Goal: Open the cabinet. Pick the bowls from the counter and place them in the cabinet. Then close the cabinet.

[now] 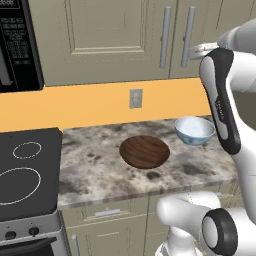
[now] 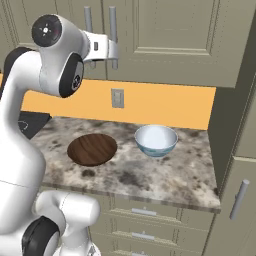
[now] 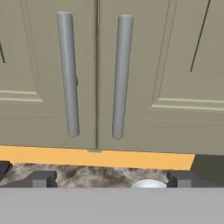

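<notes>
Facing the shut beige-olive cabinet and its two silver bar handles, gripper jaws spread wide and empty, no legible writing, brown wood-grain bowl and white-blue bowl on the marbled counter

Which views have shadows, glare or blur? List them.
Left base view: soft dark shadow under the wooden bowl, no glare. Right base view: even flat light, faint shadows beside the white bowl. Hand view: cabinet handles slightly soft, pale sheen along them.
</notes>
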